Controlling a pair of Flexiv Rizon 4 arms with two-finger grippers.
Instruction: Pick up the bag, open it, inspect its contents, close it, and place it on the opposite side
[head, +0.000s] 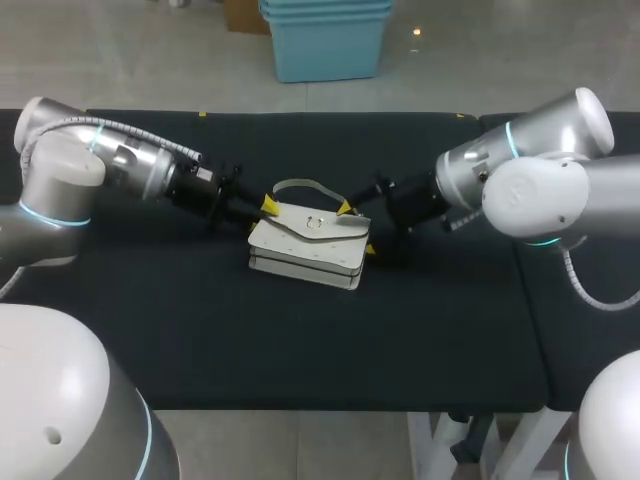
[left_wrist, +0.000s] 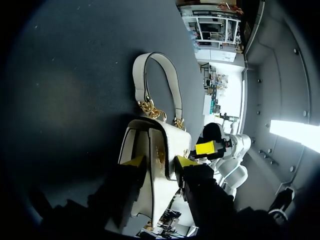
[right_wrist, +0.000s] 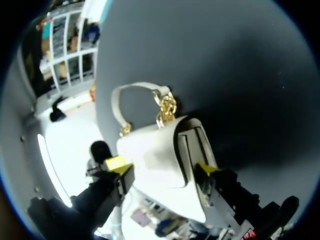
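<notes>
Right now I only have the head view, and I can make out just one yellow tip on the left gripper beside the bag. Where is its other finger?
Observer: The left wrist view shows both tips. The left gripper has the end of the bag between its fingers, one pressed on each face.
Operator: Is the right gripper touching too?
Observer: Yes. In the right wrist view the right gripper is clamped across the bag's other end in the same way.
Operator: How is the handle fixed on?
Observer: Gold chain links join each end of the handle to the bag's top.
</notes>
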